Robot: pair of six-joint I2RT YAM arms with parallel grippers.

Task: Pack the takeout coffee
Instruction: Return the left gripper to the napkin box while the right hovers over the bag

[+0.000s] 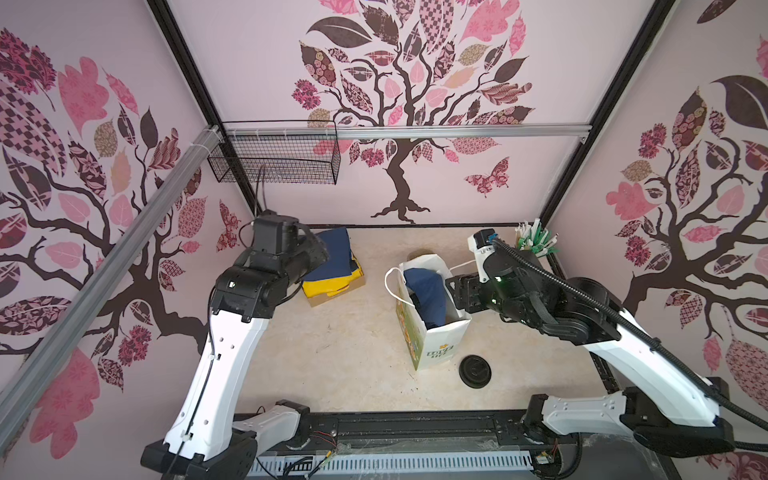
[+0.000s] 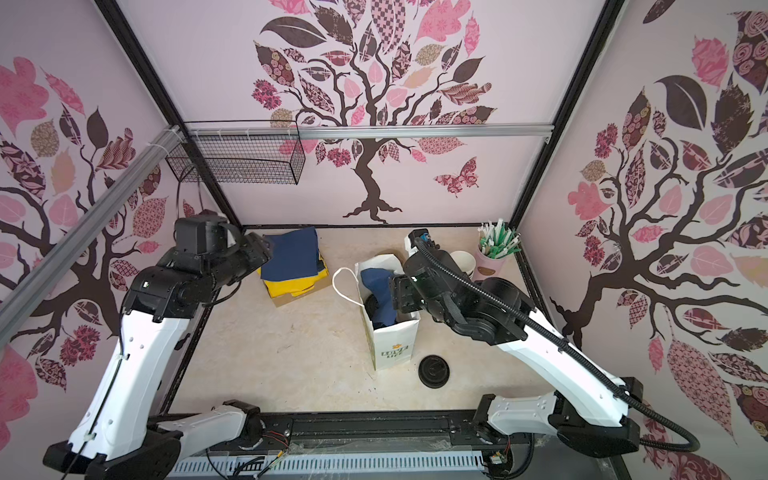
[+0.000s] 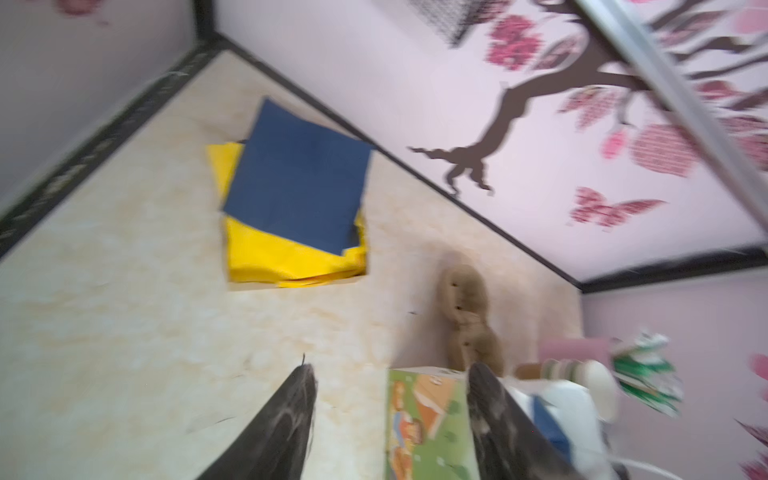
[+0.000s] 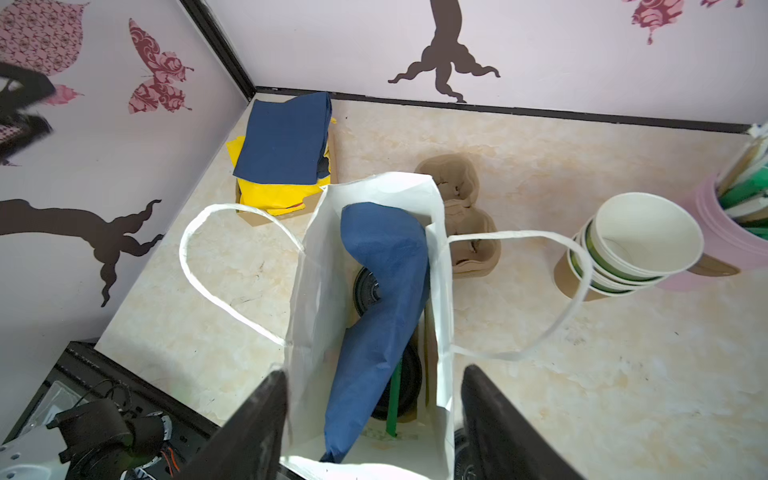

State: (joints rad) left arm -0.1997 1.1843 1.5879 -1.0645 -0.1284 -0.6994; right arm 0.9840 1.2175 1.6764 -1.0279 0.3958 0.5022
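Paper and thin plastic make up the takeout coffee (image 4: 368,289): I judge each cup light, with a wall that dents under a hard squeeze and a pressed-on black lid that could pop off if lifted by its edge. The safest hold would be around the body just under the lid, with the cup kept upright. Both cups stand inside the white paper bag (image 4: 316,291), and only parts of their black lids show there. One lid is toward the far end of the bag and the other toward the near end, both half covered by a navy napkin (image 4: 382,291) draped over them. A green straw (image 4: 392,399) lies against the nearer lid. In a top view the right gripper (image 1: 453,291) sits at about three o'clock of the bag's mouth, above the rim. Its wrist view shows its fingers (image 4: 270,399) spread apart either side of the bag's near end, holding nothing, with the lids below and between them. The left gripper (image 3: 392,366) is at roughly ten o'clock of the bag, by the stack of napkins (image 1: 332,266), well apart from the cups. Its jaws are also spread and empty, though that view is blurred. A loose lid (image 1: 475,371) lies on the table at five o'clock of the bag.
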